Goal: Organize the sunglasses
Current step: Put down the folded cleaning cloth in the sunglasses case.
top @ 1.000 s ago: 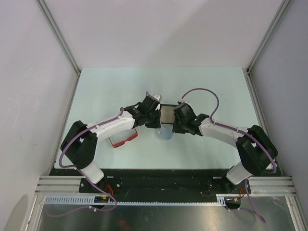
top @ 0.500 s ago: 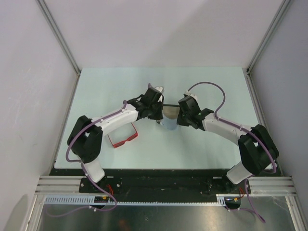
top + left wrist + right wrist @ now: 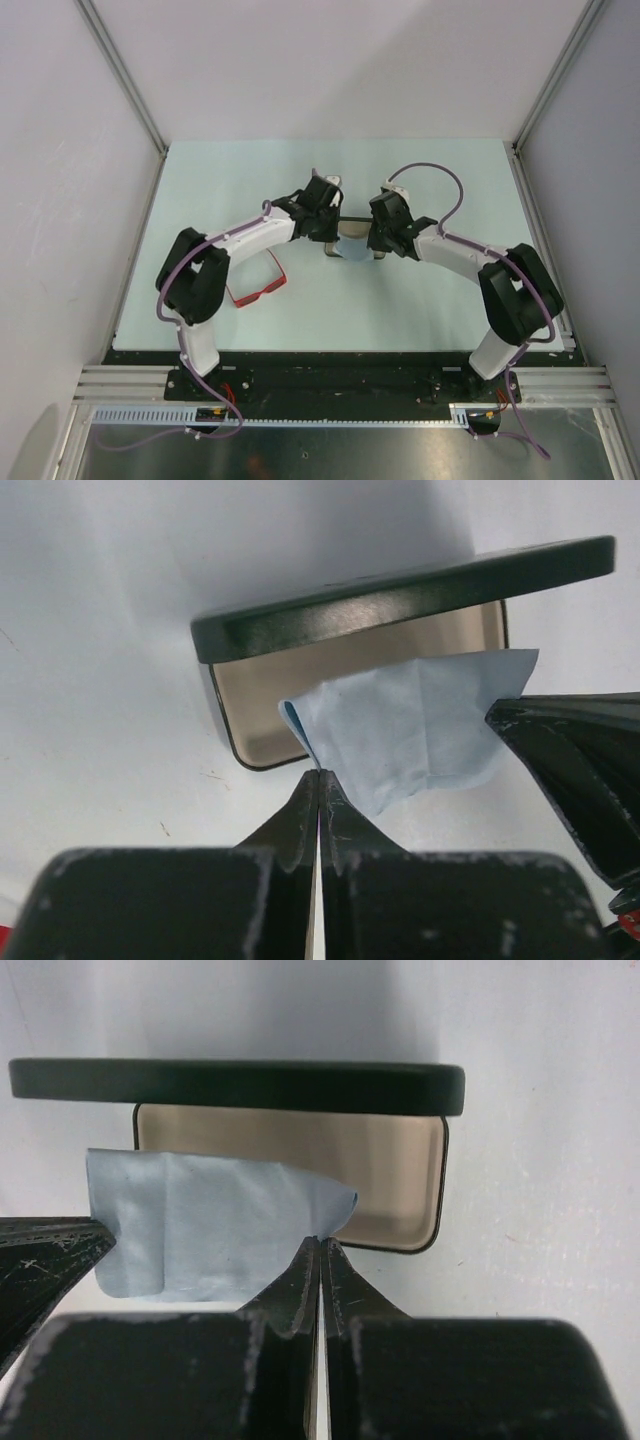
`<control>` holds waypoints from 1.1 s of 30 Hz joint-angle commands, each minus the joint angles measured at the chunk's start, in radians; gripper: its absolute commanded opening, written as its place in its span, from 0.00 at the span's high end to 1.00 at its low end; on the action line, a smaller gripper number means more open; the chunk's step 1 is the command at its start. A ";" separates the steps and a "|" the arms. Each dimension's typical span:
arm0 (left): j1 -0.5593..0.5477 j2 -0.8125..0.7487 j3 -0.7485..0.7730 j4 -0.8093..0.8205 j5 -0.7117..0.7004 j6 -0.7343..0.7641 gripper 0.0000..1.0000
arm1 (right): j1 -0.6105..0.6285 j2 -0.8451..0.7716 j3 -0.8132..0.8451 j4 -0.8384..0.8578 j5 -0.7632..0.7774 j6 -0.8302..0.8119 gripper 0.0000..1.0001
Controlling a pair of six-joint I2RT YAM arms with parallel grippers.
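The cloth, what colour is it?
Pale blue. The cloth shows best in the right wrist view.

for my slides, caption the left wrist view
Left gripper pinching the pale blue cloth in front of the open black case

Creased matt cloth (image 3: 420, 720), smooth case (image 3: 400, 590) (perhaps plastic).

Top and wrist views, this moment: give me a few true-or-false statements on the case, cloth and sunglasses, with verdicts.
1. The case is open. True.
2. The left hand is shut on the cloth. True.
3. The right hand is open and empty. False: it is also shut on the cloth, at the opposite corner.
4. The sunglasses lie inside the case. False: they lie on the table, apart from the case.
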 commanded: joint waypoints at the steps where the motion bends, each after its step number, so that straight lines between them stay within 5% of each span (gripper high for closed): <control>1: 0.018 0.020 0.059 -0.001 -0.009 0.036 1.00 | -0.009 0.030 0.050 0.054 0.037 -0.031 1.00; 33: 0.050 0.158 0.157 -0.002 -0.004 0.104 1.00 | -0.022 0.139 0.098 0.086 0.094 -0.050 1.00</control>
